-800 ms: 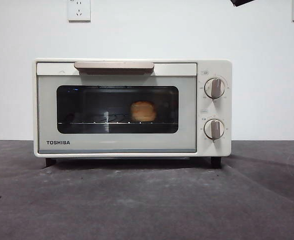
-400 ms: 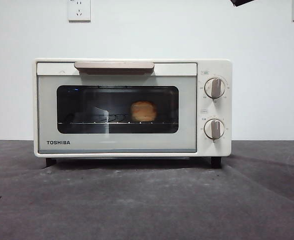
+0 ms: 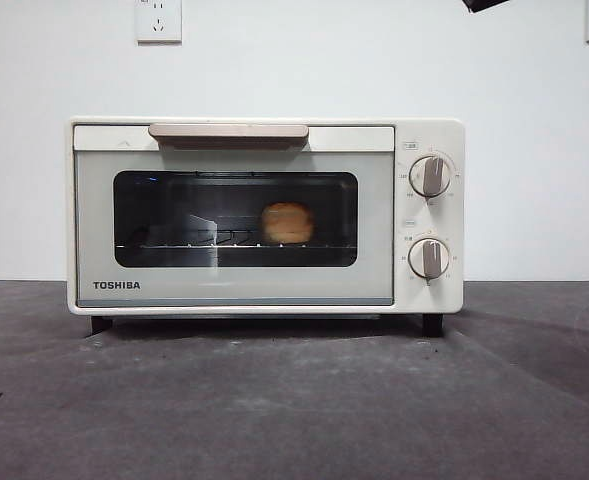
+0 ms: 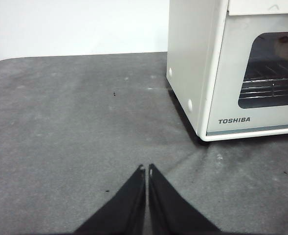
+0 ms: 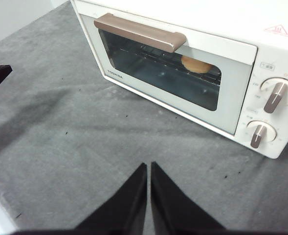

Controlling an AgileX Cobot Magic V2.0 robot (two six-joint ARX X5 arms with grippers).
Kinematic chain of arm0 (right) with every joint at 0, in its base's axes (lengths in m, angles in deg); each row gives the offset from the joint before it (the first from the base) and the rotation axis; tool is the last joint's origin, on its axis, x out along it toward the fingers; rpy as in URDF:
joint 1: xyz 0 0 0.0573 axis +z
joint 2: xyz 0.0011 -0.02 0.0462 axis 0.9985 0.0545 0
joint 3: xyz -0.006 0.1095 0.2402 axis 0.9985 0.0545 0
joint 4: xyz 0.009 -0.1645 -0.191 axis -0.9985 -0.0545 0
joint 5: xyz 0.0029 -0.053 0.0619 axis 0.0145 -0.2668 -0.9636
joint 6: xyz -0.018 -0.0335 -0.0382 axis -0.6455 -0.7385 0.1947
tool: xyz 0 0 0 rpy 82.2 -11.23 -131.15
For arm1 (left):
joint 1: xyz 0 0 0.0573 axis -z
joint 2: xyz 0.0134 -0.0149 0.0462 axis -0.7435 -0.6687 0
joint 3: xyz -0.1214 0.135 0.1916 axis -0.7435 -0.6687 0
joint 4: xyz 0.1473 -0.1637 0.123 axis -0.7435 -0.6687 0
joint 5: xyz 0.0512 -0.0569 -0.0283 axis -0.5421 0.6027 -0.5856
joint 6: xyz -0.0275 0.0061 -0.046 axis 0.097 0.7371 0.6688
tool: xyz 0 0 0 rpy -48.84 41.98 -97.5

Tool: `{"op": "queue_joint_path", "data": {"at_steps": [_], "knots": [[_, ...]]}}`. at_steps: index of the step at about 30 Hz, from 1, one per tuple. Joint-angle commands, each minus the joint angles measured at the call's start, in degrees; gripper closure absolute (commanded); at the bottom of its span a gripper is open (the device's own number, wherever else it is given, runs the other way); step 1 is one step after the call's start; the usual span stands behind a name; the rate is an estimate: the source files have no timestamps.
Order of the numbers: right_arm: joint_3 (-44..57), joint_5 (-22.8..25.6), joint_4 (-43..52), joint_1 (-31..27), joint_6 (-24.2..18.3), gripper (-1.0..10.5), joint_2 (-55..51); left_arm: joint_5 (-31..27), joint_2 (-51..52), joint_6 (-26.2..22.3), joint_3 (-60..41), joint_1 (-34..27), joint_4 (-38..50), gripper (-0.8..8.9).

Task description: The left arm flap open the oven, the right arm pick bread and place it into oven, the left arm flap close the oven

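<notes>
Front view has the oven [image 3: 265, 216] sitting square on the grey table [image 3: 274, 410], door up flush, and the bread [image 3: 287, 222] on the wire rack behind the glass, a bit right of the window's middle. So from where I'm sitting the job looks basically done.

What could still bite me, going left to right. The left gripper [image 4: 145, 169] hangs over bare table off the oven's left side, jaws pressed together with nothing in them, well apart from the door. If I swing it inward carelessly it could clip the oven's side wall and shove the whole box, since it only rests on small feet. The handle [image 5: 140, 32] is the other soft spot: a nudge from above could drop the door back open (I can't tell from the glass alone whether it's fully latched). Then the right gripper [image 5: 148, 166], jaws also closed and empty, sits out in front of the door, with the bread well beyond it behind the glass. Its nearest hazard is the two knobs [image 5: 276, 94] if it drifts forward and to the right.
</notes>
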Motion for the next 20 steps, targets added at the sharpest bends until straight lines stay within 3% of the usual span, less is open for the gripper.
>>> {"op": "queue_joint_path", "data": {"at_steps": [1, 7, 12, 20], "knots": [[-0.57, 0.44, 0.57, -3.02, -4.35, 9.4, -1.33, -0.22, 0.11, -0.9, -1.18, -0.04, -0.11, 7.94], [2.27, -5.05, 2.84, -18.99, -4.96, 9.4, -7.28, -0.22, 0.11, -0.9, -1.18, -0.04, -0.17, 7.94], [9.4, -5.07, 10.8, -30.84, -9.07, 9.4, -14.53, -0.22, 0.11, -0.9, -1.18, -0.04, -0.2, 7.94], [25.9, -4.87, 30.18, -39.39, -9.31, 9.4, -26.6, -0.22, 0.11, -0.9, -1.18, -0.04, -0.2, 7.94]]}}
